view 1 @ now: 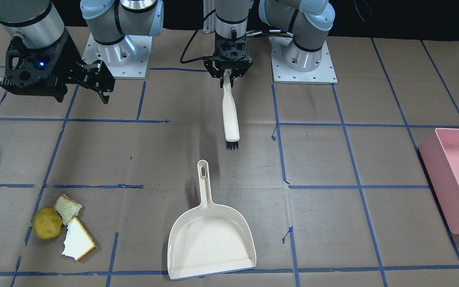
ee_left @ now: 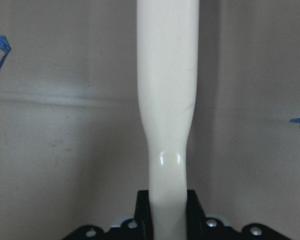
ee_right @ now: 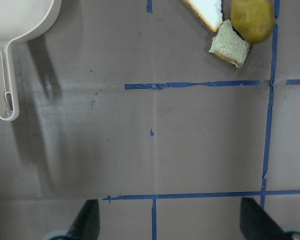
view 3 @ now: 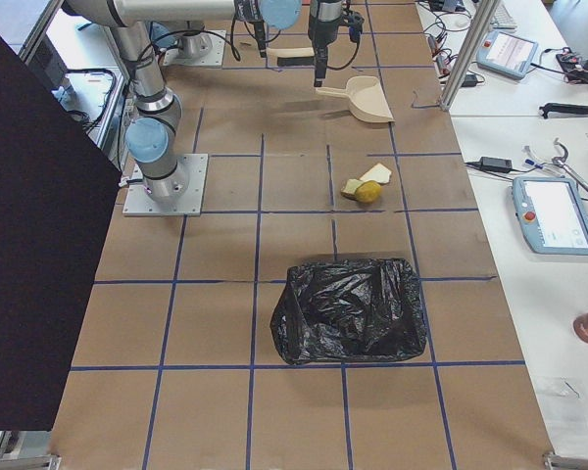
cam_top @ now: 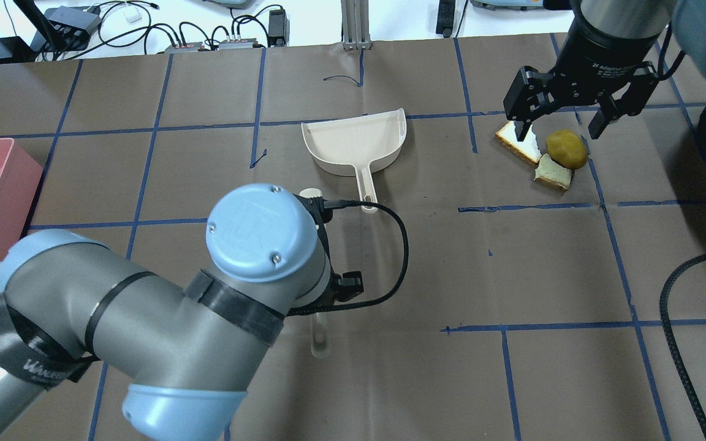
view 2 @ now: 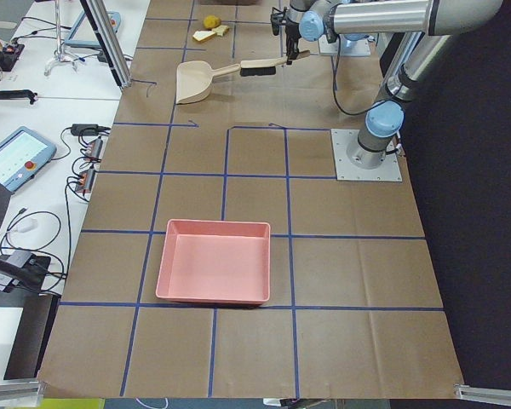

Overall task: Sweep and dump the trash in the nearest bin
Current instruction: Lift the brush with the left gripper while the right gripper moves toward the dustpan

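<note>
I see left claw (view 1: pixel 228 75) pinching brush (view 1: pixel 230 115); right claw (view 1: pixel 108 91) spread, empty. Trash (view 1: pixel 64 227) unswept, lower left; dustpan (view 1: pixel 211 239) empty, ungrasped. Sweeping, dumping remain.

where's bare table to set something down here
Widest bare patch: between the dustpan and the pink bin. A narrower one lies between the dustpan and the food scraps. Crowded by the dustpan's handle, where the left gripper holds the brush.

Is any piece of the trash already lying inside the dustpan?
No, the dustpan is empty; the trash lies in a cluster well apart from it.
</note>
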